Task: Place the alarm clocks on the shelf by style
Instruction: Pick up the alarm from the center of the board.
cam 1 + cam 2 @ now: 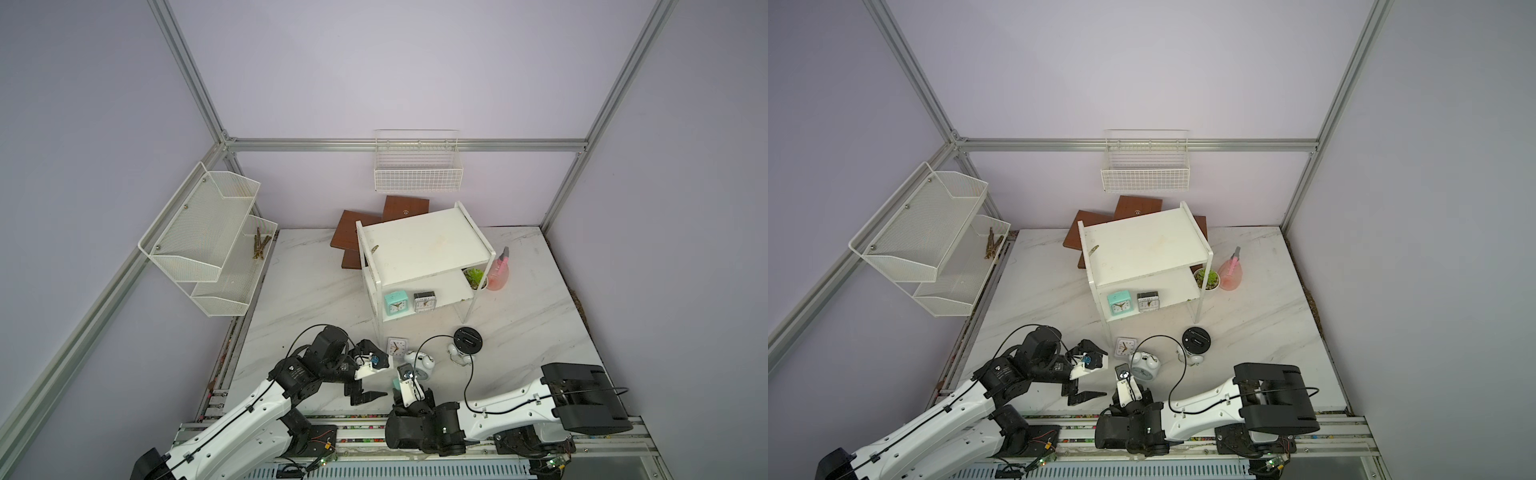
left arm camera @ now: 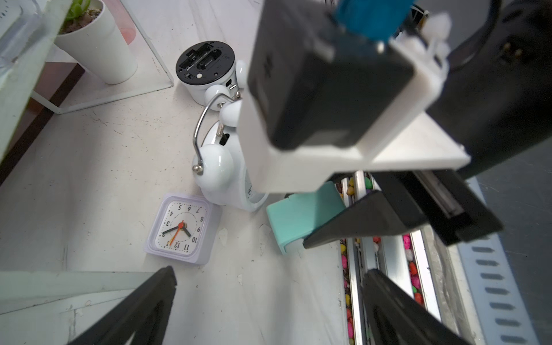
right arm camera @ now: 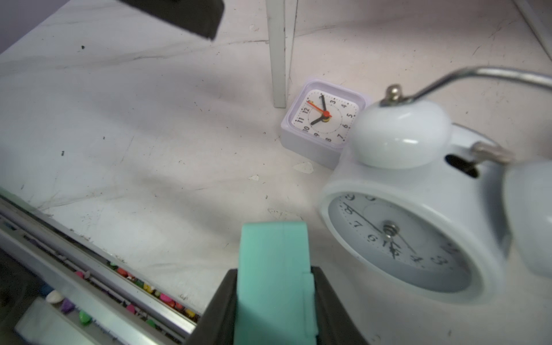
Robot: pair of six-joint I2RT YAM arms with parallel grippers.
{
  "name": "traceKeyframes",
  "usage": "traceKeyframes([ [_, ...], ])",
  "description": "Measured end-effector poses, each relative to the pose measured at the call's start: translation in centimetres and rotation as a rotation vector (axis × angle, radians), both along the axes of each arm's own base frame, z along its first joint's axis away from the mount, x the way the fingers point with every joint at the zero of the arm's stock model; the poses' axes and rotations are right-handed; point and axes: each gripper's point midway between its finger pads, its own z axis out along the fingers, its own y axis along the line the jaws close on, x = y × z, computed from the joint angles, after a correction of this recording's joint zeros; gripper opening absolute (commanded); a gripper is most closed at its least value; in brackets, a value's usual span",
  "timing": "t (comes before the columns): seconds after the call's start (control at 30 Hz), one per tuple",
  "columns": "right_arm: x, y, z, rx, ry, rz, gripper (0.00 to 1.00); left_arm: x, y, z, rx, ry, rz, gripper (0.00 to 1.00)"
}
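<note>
Right claw (image 3: 273, 294) grips the mint-green square clock (image 3: 273, 251); lift straight up, missing the twin-bell clock (image 3: 412, 233) beside the claw.

What the views around the shelf (image 1: 419, 243) fail to show

In front of the shelf, the mint-green clock (image 3: 274, 263) shows only one plain side between the jaws of the right gripper (image 3: 273, 273). The picture edge cuts off its lower end and its dial is unseen. In both top views the right wrist camera (image 1: 404, 370) covers nearly all of it. The upright twin-bell clock (image 3: 412, 239) beside it is soft-focused with one bell cropped, and in the left wrist view that same camera, blurred, hides about half of it. The face-down twin-bell clock (image 1: 467, 341) hides its dial. The shelf's upper board conceals the rear of its lower level. The brown boards (image 1: 357, 235) behind the shelf are partly covered.
</note>
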Motion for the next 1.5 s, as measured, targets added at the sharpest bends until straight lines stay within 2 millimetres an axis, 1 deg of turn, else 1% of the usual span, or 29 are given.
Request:
traceKeyframes([
  [0.17,-0.3,-1.5,4.4,0.131,-0.004,0.094,0.27,-1.1,-0.1,-0.2,0.005,0.048,-0.052,1.0],
  [0.23,-0.4,-2.2,5.6,0.19,-0.005,0.133,0.27,-1.6,-0.3,0.1,-0.003,0.075,-0.08,1.0],
  [0.37,-0.7,-4.0,7.2,0.293,-0.008,0.21,0.27,-2.7,-1.0,1.5,-0.041,0.132,-0.142,0.98],
  [0.47,-1.1,-4.8,8.8,0.377,-0.016,0.265,0.26,-3.5,-1.4,2.4,-0.071,0.164,-0.185,0.96],
  [0.6,-2.0,-5.3,11.0,0.483,-0.03,0.339,0.26,-4.2,-1.8,3.5,-0.107,0.204,-0.226,0.93],
  [0.67,-2.5,-5.2,11.9,0.516,-0.038,0.373,0.26,-4.4,-2.1,4.0,-0.125,0.231,-0.242,0.91],
  [0.77,-3.0,-4.5,12.2,0.519,-0.041,0.418,0.27,-4.5,-2.6,4.4,-0.14,0.283,-0.26,0.87],
  [0.97,-3.7,-2.5,10.9,0.425,-0.034,0.491,0.27,-4.3,-3.5,4.2,-0.141,0.392,-0.272,0.82],
  [1.07,-3.9,-1.9,11.3,0.413,-0.045,0.517,0.27,-4.3,-3.7,3.8,-0.134,0.436,-0.271,0.8],
  [1.2,-4.0,-1.6,12.2,0.431,-0.068,0.537,0.26,-4.3,-3.8,3.7,-0.129,0.459,-0.273,0.75],
  [1.3,-4.0,-1.5,12.7,0.44,-0.082,0.543,0.26,-4.4,-3.8,3.8,-0.131,0.466,-0.275,0.7],
  [1.4,-3.9,-1.5,12.9,0.442,-0.093,0.545,0.26,-4.5,-3.8,3.9,-0.135,0.472,-0.281,0.63],
  [1.5,-3.8,-1.5,13.0,0.443,-0.099,0.541,0.26,-4.6,-3.8,3.9,-0.138,0.475,-0.284,0.6],
])
